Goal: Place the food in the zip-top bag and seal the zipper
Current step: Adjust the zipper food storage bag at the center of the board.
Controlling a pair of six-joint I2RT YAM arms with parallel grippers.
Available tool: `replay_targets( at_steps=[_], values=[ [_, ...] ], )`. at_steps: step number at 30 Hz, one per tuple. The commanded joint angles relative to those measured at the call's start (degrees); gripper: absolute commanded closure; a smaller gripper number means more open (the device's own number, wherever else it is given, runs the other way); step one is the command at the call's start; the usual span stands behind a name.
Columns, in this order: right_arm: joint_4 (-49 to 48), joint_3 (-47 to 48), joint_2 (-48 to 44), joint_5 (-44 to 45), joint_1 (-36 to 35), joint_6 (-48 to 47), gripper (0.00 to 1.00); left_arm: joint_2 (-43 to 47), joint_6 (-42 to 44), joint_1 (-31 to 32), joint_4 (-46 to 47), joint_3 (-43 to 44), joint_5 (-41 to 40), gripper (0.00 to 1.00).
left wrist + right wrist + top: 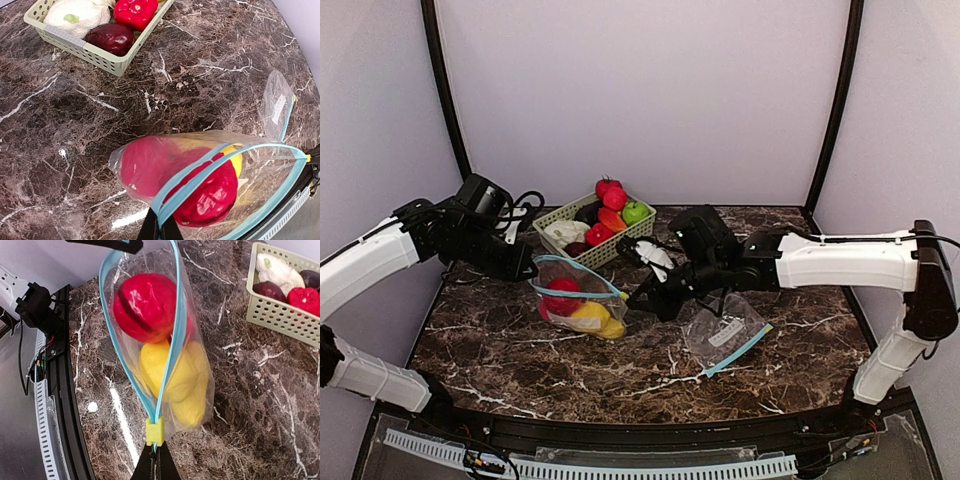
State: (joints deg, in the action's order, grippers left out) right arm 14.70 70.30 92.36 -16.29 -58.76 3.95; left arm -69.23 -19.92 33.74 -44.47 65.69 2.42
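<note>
A clear zip-top bag with a blue zipper hangs open between my grippers, low over the table. It holds a red fruit and yellow food. My left gripper is shut on the bag's zipper edge at its left end. My right gripper is shut on the zipper's right end, just behind the yellow slider. The right wrist view shows the red fruit above the yellow food. More food lies in the basket: red, green, pale cabbage, dark purple.
The pale green slatted basket stands at the back centre, behind the bag. A second, empty zip-top bag lies flat on the marble table to the right, under my right arm. Cables and a white slotted strip run along the front edge of the table.
</note>
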Motion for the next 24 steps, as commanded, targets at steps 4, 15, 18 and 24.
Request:
replay_targets(
  at_steps=[4,15,18,24],
  values=[
    [-0.83,2.18,3.63,2.83,-0.28,5.94,1.0,-1.89,7.39,-3.25,-3.14,2.92,2.42,0.99],
    [2.21,4.89,0.7,7.37,1.15,8.13,0.54,-2.85,14.04,-4.84,6.65,-0.24,3.64,0.99],
    [4.29,6.02,-0.21,9.34,2.63,8.82,0.4,-2.17,14.26,-5.66,9.48,-2.34,3.79,0.99],
    [5.82,7.34,0.74,11.43,6.86,10.34,0.28,-1.75,14.95,-7.28,11.75,-5.39,3.95,0.99]
  ],
)
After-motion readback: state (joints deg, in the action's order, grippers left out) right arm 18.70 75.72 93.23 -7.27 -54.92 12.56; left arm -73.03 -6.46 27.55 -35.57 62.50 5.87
